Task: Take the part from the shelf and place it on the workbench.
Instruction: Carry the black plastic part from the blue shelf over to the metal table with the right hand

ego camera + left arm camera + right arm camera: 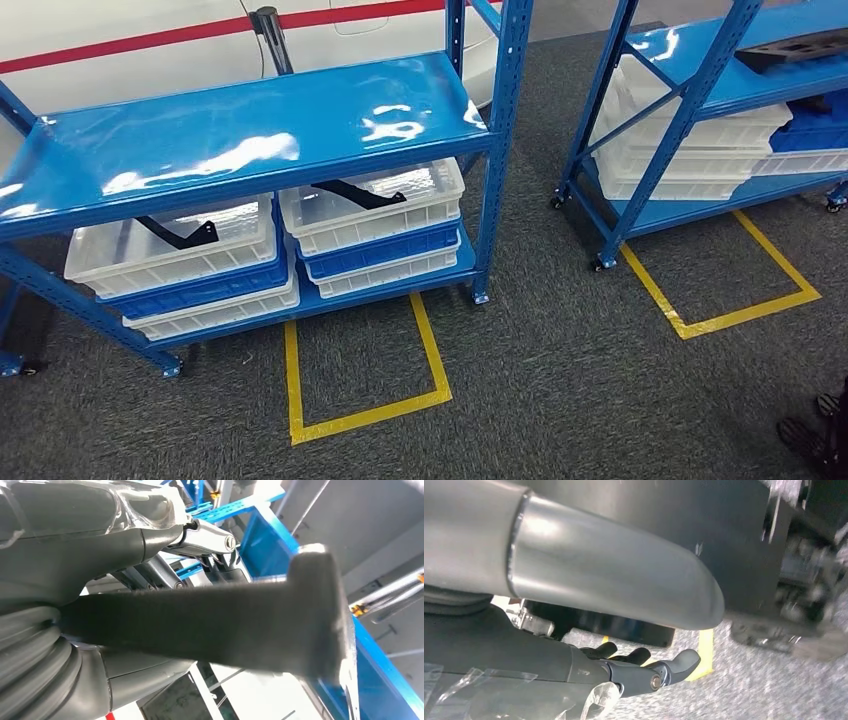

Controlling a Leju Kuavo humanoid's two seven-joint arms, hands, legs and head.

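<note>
In the left wrist view my left hand (100, 535) grips a long black part (225, 625) that crosses the picture and ends in a wider flat head. Blue shelf framing lies behind it. My right hand (634, 672) hangs over the grey carpet with its dark fingers stretched out and nothing in them. In the head view two more black parts (180, 233) (360, 193) lie in white bins on the lower level of the near blue shelf (250, 130).
A second blue shelf (700, 80) stands at the right with stacked white and blue bins and a black piece (800, 48) on top. Yellow tape rectangles (365, 410) (740, 315) mark the carpet before each shelf. A white car with a red stripe is behind.
</note>
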